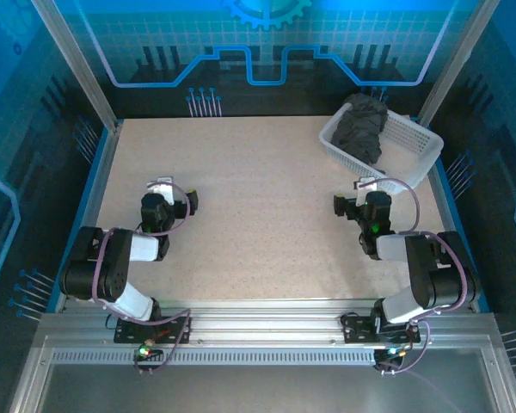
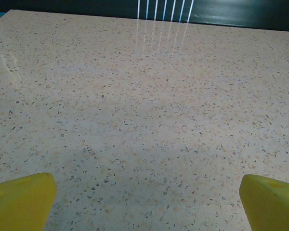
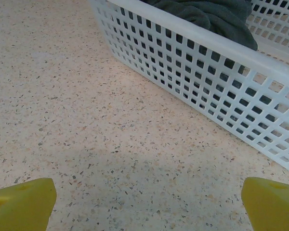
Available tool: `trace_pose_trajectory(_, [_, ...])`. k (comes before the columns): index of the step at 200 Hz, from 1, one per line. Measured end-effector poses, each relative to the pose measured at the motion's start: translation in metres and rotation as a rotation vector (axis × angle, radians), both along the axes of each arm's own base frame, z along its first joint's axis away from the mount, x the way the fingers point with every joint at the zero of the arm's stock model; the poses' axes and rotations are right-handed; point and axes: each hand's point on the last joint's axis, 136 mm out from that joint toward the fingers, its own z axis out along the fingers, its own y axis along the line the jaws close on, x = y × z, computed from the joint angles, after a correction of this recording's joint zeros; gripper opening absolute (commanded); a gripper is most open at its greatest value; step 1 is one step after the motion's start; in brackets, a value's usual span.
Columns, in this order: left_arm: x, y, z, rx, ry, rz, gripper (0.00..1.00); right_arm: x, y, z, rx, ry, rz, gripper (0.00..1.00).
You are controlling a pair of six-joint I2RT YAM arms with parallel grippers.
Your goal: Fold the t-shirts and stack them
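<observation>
- Yellow-fingered left gripper (image 2: 147,204) and right gripper (image 3: 147,204): both spread wide, empty.
- Crumpled charcoal-grey cotton t-shirts (image 1: 362,129) sit in white plastic lattice basket (image 3: 202,35); no folding begun.

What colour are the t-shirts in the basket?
Plain dark charcoal grey; the t-shirts show best in the top external view, inside the white basket.

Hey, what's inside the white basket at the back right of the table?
A crumpled heap of dark grey t-shirts fills the left part of the white basket. How many there are, and what lies beneath them, is covered.
</observation>
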Motion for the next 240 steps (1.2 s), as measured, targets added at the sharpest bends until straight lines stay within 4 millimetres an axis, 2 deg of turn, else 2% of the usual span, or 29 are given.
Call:
trace_pose_trajectory(133, [0.0, 0.0, 0.0, 0.0, 0.0, 0.0, 0.99, 0.0, 0.0, 0.0, 0.001, 0.0, 0.002, 1.0])
trace_pose_trajectory(153, [-0.002, 0.001, 0.001, 0.006, 0.007, 0.007, 0.99, 0.001, -0.002, 0.003, -0.014, 0.041, -0.015, 1.0])
trace_pose_trajectory(166, [-0.007, 0.0, 0.009, 0.031, 0.031, 0.03, 0.99, 0.008, -0.001, 0.028, -0.027, 0.033, -0.033, 1.0])
trace_pose_trajectory(174, [-0.006, -0.005, 0.026, 0.044, 0.02, 0.038, 0.99, 0.013, 0.002, 0.058, -0.022, -0.014, -0.043, 1.0])
trace_pose_trajectory(185, [0.0, -0.012, 0.063, 0.037, -0.022, 0.057, 0.99, 0.019, 0.006, 0.11, 0.02, -0.096, -0.065, 1.0])
trace_pose_trajectory(196, [0.011, -0.018, 0.11, -0.032, -0.056, 0.088, 0.99, 0.025, 0.009, 0.163, 0.101, -0.156, -0.09, 1.0])
trace_pose_trajectory(216, [0.027, -0.011, 0.195, -0.231, -0.121, 0.174, 0.99, 0.04, -0.002, 0.261, 0.277, -0.248, -0.154, 1.0])
trace_pose_trajectory(228, [0.033, -0.002, 0.229, -0.37, -0.154, 0.183, 0.99, 0.052, -0.012, 0.295, 0.347, -0.254, -0.188, 0.96])
trace_pose_trajectory(240, [0.039, 0.005, 0.238, -0.471, -0.124, 0.2, 0.99, 0.072, -0.022, 0.307, 0.391, -0.219, -0.237, 0.93])
